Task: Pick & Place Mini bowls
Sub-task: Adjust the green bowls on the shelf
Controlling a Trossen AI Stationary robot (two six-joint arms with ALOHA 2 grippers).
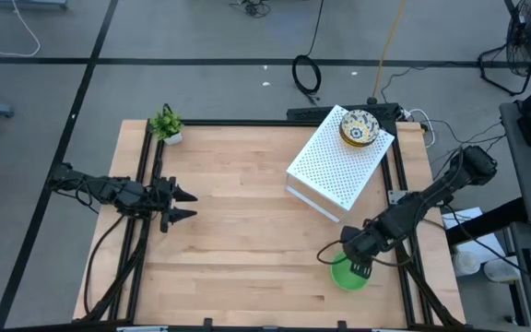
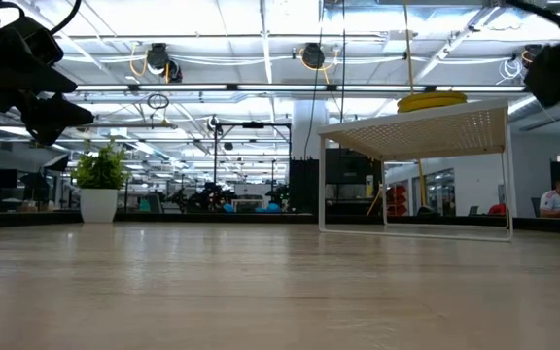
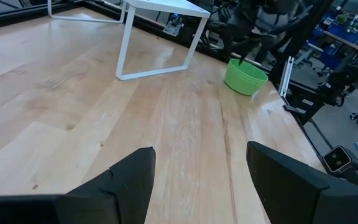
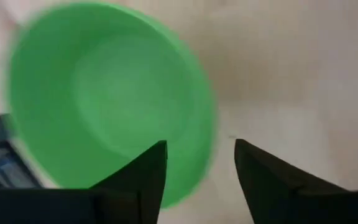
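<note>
One plain green mini bowl [image 1: 348,274] sits on the table near its right near corner; it also shows in the left wrist view [image 3: 246,76] and the right wrist view [image 4: 104,99]. My right gripper [image 1: 358,267] [image 4: 197,165] hovers over it, open, one finger above the bowl's inside and one outside its rim [image 4: 209,124]. A floral mini bowl [image 1: 359,127] [image 2: 432,99] rests on the far corner of a white perforated rack [image 1: 339,161]. My left gripper [image 1: 184,205] [image 3: 201,180] waits open at the table's left. No other bowls are in view. My right gripper comes from above, its open fingers [image 4: 151,168] standing astride the green bowl's rim on the side toward the table's far edge. I cannot tell whether they touch it. The bowl stands upright on the table.
A small potted plant [image 1: 166,124] stands at the far left corner. The white rack [image 2: 416,165] stands on thin legs over the table's far right part. Bare wood [image 1: 247,240] fills the middle. Black frame rails run along the table's left and right sides.
</note>
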